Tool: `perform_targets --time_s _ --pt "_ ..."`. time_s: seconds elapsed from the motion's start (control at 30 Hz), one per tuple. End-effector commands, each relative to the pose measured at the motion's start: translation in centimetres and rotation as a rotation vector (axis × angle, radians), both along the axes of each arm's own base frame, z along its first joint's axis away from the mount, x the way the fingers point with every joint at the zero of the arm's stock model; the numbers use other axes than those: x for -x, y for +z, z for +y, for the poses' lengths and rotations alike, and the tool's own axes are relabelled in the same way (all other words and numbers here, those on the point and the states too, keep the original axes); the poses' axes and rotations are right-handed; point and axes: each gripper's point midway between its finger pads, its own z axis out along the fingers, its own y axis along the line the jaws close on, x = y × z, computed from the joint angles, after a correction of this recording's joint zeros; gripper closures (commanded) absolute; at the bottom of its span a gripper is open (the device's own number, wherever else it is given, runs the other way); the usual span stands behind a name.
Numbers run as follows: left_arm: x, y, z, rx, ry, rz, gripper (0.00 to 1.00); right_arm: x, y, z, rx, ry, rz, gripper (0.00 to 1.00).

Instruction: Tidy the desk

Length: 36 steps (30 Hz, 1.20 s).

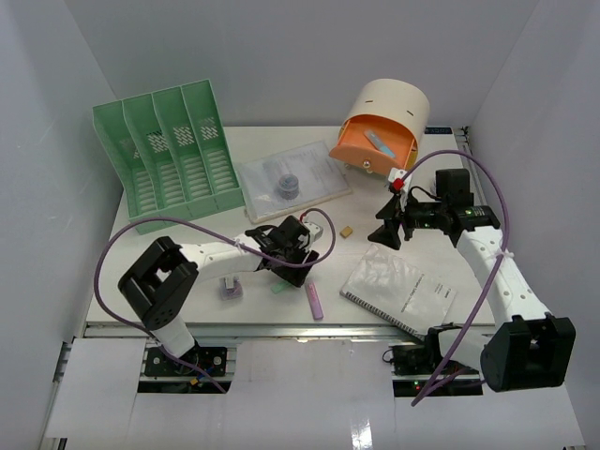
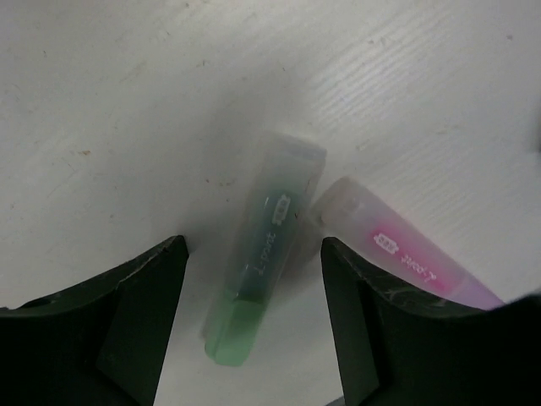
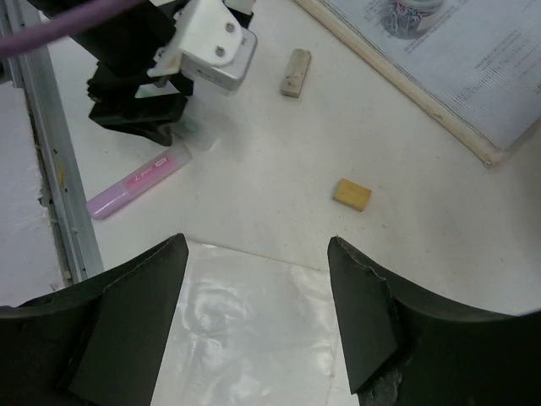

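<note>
**Both tools open above the bench [image 2: 127, 101].**
Left tool [image 2: 254, 249] straddles a green highlighter [image 2: 269, 254], centre frame; right tool [image 3: 257, 254] hangs over a notebook [image 3: 245, 330], lower frame.

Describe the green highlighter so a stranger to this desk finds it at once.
On the white desk, go from the green file rack at the far left toward the near edge, to the left gripper. The green highlighter lies flat between its open fingers. A pink highlighter of the same shape lies right beside it; only the colour tells them apart.
</note>
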Motion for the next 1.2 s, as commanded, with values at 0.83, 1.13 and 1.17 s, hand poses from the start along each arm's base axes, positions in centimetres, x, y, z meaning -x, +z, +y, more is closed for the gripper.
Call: perform_targets --time_s 0.83,1.13,1.17 --pt "-11.1 28.7 -13.1 0.547 0.061 -0.534 1.00 -0.6 2.1 -5.7 -0.103 -0.244 -0.174 0.27" --pt "-21.5 40.4 -14.3 1.143 0.489 -0.394 1.00 -0.5 1.9 -6.4 -0.119 -0.282 -0.158 0.27" --pt "-22.3 40.9 -14.4 1.199 0.545 -0.371 1.00 -0.5 2.0 -6.4 -0.120 -0.282 -0.159 0.26"
